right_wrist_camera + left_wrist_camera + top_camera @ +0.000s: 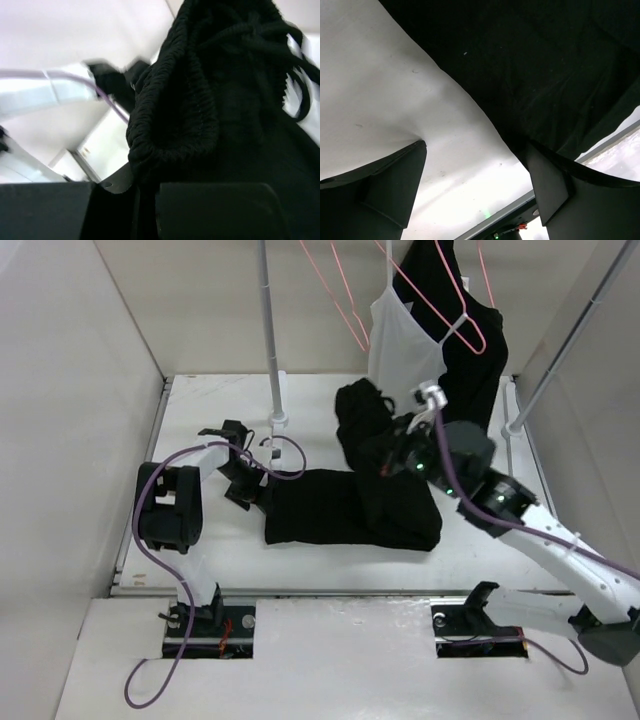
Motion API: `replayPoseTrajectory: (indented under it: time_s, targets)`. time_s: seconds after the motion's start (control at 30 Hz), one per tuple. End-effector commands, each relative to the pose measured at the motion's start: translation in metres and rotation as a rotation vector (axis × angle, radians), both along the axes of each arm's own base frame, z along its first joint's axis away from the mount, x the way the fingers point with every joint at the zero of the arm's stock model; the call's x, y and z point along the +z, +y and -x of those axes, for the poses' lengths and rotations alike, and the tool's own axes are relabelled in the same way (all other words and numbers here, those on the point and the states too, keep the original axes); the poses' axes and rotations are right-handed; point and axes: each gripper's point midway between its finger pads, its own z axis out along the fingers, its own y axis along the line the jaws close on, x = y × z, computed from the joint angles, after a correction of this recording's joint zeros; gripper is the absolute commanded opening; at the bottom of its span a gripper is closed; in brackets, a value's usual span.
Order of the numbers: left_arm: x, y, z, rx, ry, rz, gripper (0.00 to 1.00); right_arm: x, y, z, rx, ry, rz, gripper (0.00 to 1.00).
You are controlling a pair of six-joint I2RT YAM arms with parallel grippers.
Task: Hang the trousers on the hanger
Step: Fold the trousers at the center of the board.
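Two arms at work over a white surface (215, 400) walled in by pale panels.

Far left: left arm bent up and forward. Left pincer (476, 150) low over the surface at the leg end of the trousers (350, 510). Jaws wide, bare surface showing between its fingers (395, 185). Edge of the black cloth reaches the one finger on the trouser side. Nothing gripped.

Just behind it, an upright rack pole (268, 330) stands on the surface.

Centre: trousers lie across the middle of the surface, legs flat and running left toward the left pincer. Upper part is raised in a bunch toward the back.

Above, at the back: a bare pink wire hanger (345, 300) hangs off the surface, left of a white camisole (400, 340).

Right of centre: right pincer (142, 185) closed tight on the trousers, pinching the ribbed waistband (170, 115). A drawstring (280, 40) hangs loose beside it. This grip holds the bunch off the surface.

Behind the right arm: a black top (475, 370) hangs with another pink wire hanger (455, 315) across its front.

Far right: a second pole (570, 340) slants upward.
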Motion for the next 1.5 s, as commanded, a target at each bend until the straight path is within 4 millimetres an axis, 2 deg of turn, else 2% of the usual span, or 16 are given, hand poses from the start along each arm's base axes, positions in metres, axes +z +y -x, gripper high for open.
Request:
replayPoseTrajectory:
  time_s: [0.0, 0.07, 0.2, 0.27, 0.37, 0.47, 0.5, 0.63, 0.73, 0.87, 1.0, 1.1, 1.13, 1.33, 1.4, 1.47]
  targets:
    - [-0.016, 0.006, -0.002, -0.01, 0.015, -0.033, 0.78, -0.004, 0.007, -0.012, -0.177, -0.079, 0.026, 0.0]
    - [-0.014, 0.01, -0.004, 0.012, 0.008, -0.042, 0.78, -0.018, 0.018, -0.014, -0.176, -0.046, 0.029, 0.0]
    - [-0.002, 0.022, -0.013, 0.08, -0.006, -0.038, 0.73, -0.078, 0.05, -0.019, -0.212, 0.049, 0.087, 0.0]
    - [0.006, 0.024, -0.018, 0.098, -0.022, -0.036, 0.71, -0.112, 0.07, -0.032, -0.259, 0.09, 0.155, 0.0]
    - [0.012, 0.031, -0.024, 0.112, -0.044, -0.058, 0.71, -0.138, 0.088, -0.05, -0.386, 0.093, 0.231, 0.0]
    - [0.012, 0.034, -0.024, 0.121, -0.034, -0.059, 0.71, -0.138, 0.11, -0.05, -0.412, 0.072, 0.263, 0.0]
    - [0.009, 0.034, -0.023, 0.121, -0.023, -0.061, 0.71, -0.155, 0.119, -0.05, -0.417, 0.072, 0.32, 0.0]
    - [0.014, 0.038, -0.031, 0.151, -0.039, -0.048, 0.71, -0.168, 0.124, -0.043, -0.502, 0.088, 0.407, 0.0]
    - [0.018, 0.032, -0.034, 0.151, -0.02, 0.011, 0.74, -0.143, 0.114, -0.039, -0.519, 0.101, 0.38, 0.0]
    - [0.044, 0.013, -0.033, 0.096, -0.014, 0.139, 0.82, -0.075, 0.055, -0.041, -0.641, 0.086, 0.254, 0.0]
    - [0.072, -0.015, -0.027, -0.023, -0.105, 0.18, 1.0, -0.051, -0.024, -0.043, -0.75, 0.091, 0.187, 0.0]
    - [0.059, -0.029, -0.023, -0.026, -0.107, 0.126, 1.0, -0.048, -0.069, -0.038, -0.814, 0.093, 0.182, 0.0]
    - [0.041, -0.03, -0.022, -0.039, -0.128, 0.036, 1.0, -0.051, -0.087, -0.039, -0.856, 0.101, 0.196, 0.0]
    - [-0.016, -0.01, -0.016, 0.008, -0.188, -0.28, 1.0, -0.039, -0.168, -0.027, -1.023, 0.124, 0.11, 0.0]
    - [-0.02, 0.0, -0.03, 0.01, -0.267, -0.383, 1.0, -0.045, -0.218, -0.025, -1.152, 0.146, 0.111, 0.0]
    - [-0.025, 0.003, -0.032, 0.019, -0.259, -0.406, 1.0, -0.026, -0.275, -0.006, -1.303, 0.101, 0.048, 0.0]
